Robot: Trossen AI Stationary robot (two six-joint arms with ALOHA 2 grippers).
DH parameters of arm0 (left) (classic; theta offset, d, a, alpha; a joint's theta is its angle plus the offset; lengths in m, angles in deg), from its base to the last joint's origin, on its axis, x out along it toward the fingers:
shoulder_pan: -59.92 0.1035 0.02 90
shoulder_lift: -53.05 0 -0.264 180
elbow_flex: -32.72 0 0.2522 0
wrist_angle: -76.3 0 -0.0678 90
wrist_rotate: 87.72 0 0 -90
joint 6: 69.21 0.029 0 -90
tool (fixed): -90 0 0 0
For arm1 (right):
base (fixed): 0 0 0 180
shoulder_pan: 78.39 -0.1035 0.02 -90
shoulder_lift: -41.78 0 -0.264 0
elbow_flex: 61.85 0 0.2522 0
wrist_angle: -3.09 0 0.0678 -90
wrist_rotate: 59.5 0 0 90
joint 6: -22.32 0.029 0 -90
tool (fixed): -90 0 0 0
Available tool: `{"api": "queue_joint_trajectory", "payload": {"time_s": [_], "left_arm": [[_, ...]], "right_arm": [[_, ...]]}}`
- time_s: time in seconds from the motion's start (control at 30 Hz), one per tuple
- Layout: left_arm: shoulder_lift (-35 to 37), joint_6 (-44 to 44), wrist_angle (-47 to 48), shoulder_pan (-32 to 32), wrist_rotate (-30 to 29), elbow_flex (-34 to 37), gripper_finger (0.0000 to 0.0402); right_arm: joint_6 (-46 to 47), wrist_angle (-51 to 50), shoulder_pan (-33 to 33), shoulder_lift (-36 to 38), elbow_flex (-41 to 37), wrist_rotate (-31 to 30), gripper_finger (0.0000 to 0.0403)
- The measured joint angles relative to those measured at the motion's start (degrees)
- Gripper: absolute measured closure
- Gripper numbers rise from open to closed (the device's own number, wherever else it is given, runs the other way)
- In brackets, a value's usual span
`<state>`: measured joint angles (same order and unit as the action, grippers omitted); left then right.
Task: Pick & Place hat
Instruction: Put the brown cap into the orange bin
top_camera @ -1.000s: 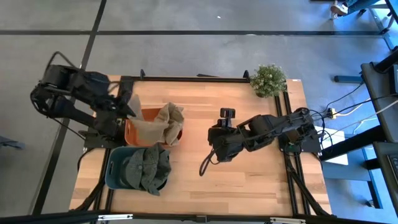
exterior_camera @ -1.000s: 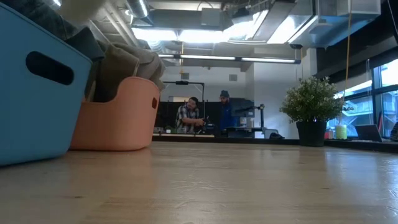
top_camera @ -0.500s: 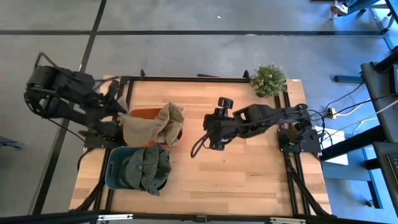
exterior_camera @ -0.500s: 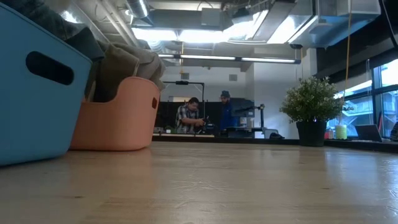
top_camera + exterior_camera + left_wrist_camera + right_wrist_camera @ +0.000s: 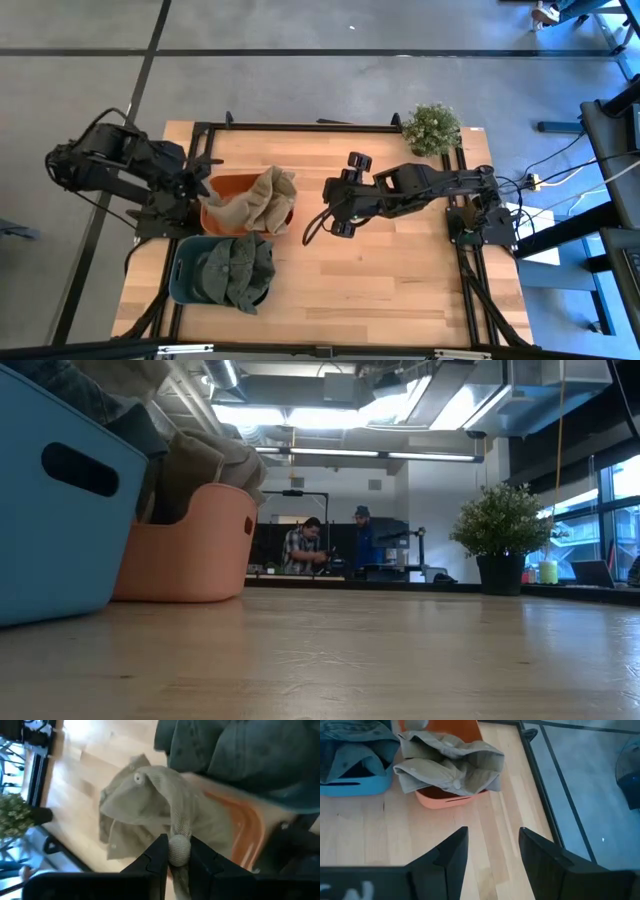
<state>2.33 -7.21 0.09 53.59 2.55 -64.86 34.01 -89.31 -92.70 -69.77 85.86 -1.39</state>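
Limp khaki cloth hat (image 5: 256,200) in left end effector (image 5: 176,855), over rounded orange bin (image 5: 222,186).

bare table (image 5: 400,275) ahead; bins (image 5: 215,232) and plant (image 5: 432,128) crowd edges.

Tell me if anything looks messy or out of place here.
The tan hat spills over the orange bin's rim, with the left gripper shut on its edge. The green hat also overflows the blue bin.
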Motion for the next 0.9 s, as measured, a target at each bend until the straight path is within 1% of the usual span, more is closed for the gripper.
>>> {"api": "queue_joint_trajectory", "payload": {"time_s": [0.07, 0.13, 0.23, 0.33, 0.4, 0.47, 0.6, 0.67, 0.7, 0.77, 0.9], "left_arm": [[0.09, 2.50, -0.13, 0.00, -2.99, 0.01, 0.0360], [0.30, 6.86, -0.09, 0.00, -5.45, 0.01, 0.0361], [-0.18, 11.04, -0.08, 0.00, -5.65, 0.24, 0.0361], [-0.69, 11.41, -0.12, 0.00, -5.78, 3.76, 0.0357], [-0.70, 12.53, -0.14, 0.00, -7.15, 7.15, 0.0356], [-0.45, 14.48, 0.02, 0.00, -10.59, 10.70, 0.0355], [-0.55, 15.47, -2.33, 0.00, -22.27, 16.87, 0.0354], [-0.48, 15.30, -4.75, 0.06, -26.17, 19.19, 0.0354], [-0.49, 15.23, -5.94, 0.09, -27.01, 20.12, 0.0354], [-0.71, 15.23, -8.25, 0.09, -26.86, 21.02, 0.0353], [-1.09, 13.51, -16.73, 0.09, -24.10, 21.41, 0.0353]], "right_arm": [[0.08, 0.00, 0.11, 0.00, 0.00, 0.01, 0.0226], [0.07, 0.01, 0.17, 0.00, 0.00, 0.01, 0.0226], [0.10, 0.01, 0.28, 0.00, 0.00, 0.01, 0.0226], [0.09, 0.04, 0.44, 0.00, 0.00, 0.03, 0.0226], [0.04, 0.04, 0.44, 0.00, 0.00, 0.01, 0.0226], [0.01, 0.04, 0.44, 0.00, 0.00, 0.01, 0.0226], [0.01, 0.04, 0.50, 0.00, 0.00, 0.01, 0.0226], [0.01, 0.04, 0.48, 0.00, 0.00, 0.01, 0.0226], [-0.02, 0.04, 0.48, 0.00, 0.00, 0.01, 0.0226], [-0.03, 0.04, 0.48, 0.00, 0.00, 0.01, 0.0226], [-0.14, 0.04, 0.48, 0.00, 0.00, 0.01, 0.0226]]}}
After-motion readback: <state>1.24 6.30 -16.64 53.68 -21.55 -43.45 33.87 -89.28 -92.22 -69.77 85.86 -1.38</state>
